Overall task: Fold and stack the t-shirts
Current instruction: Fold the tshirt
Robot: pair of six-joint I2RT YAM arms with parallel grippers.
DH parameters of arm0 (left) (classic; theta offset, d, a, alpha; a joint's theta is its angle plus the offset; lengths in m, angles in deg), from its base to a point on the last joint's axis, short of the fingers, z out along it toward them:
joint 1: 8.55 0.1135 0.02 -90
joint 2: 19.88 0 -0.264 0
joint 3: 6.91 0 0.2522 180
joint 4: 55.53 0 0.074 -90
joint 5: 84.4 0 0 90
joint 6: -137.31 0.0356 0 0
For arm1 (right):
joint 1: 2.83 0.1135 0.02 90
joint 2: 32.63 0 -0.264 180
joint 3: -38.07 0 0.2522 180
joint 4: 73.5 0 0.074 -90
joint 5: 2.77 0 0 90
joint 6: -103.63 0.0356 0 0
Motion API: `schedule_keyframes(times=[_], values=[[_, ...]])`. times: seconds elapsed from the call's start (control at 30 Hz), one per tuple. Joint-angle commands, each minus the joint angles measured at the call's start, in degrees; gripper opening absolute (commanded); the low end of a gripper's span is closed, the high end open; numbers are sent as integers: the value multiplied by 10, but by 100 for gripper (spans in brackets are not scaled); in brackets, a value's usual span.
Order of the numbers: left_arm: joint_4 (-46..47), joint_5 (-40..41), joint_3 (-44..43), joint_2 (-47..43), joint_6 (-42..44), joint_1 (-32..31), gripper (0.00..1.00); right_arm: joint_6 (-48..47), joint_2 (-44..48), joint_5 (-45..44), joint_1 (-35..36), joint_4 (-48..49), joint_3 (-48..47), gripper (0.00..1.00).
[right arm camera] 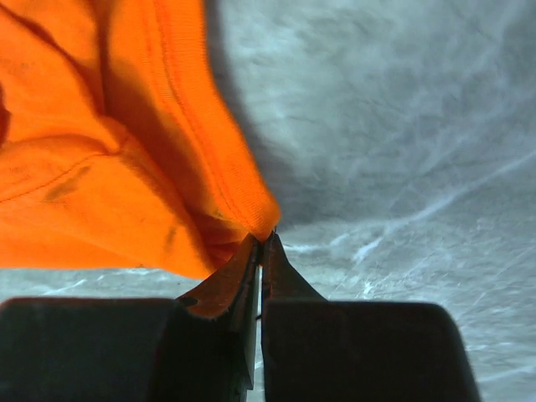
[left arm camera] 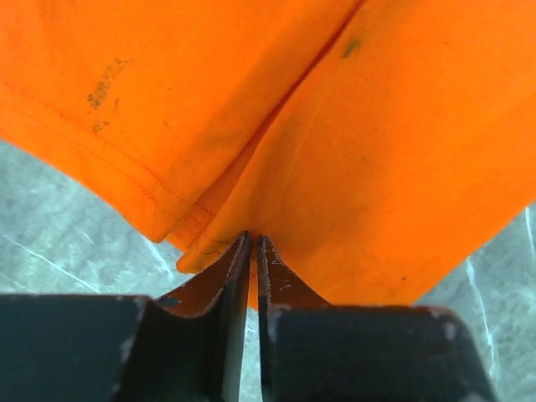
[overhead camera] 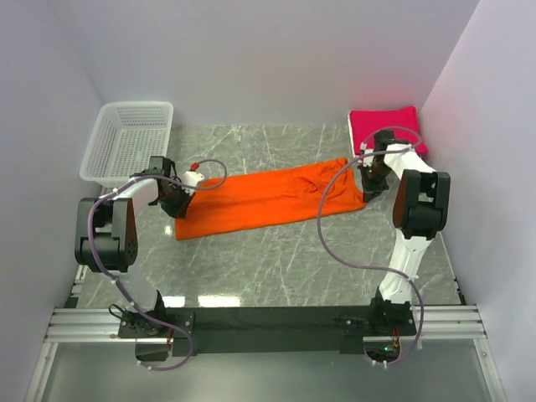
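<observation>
Jaws nearly closed, left gripper (left arm camera: 254, 239) is over one end of the orange t-shirt (overhead camera: 268, 199) and right gripper pinches the other, table (overhead camera: 276, 264) flanking it.

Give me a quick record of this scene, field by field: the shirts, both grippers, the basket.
orange t-shirt: lying as a long strip across the table
left gripper: shut over the shirt's left end, cloth flat under its fingertips
right gripper: shut on a hem corner at the shirt's right end
crimson-pink folded shirt: back right, behind the right arm
white mesh basket: back left, looks empty
stacking: orange shirt not yet on the pile
</observation>
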Motion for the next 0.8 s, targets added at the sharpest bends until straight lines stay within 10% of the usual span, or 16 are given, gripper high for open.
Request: schedule_keyframes(times=[0.0,0.27,0.47,0.77], values=[[-77,-11,26,-8,35,4,13,-34,-2,-71,32,27,-22,0],[-138,-78,8,-74,74,4,31,-48,5,-149,41,52,2,5],[-97,-89,-118,-22,16,-6,38,-33,77,-141,34,50,3,37],[-19,-35,-193,116,-14,-34,27,27,114,13,42,-22,7,26]])
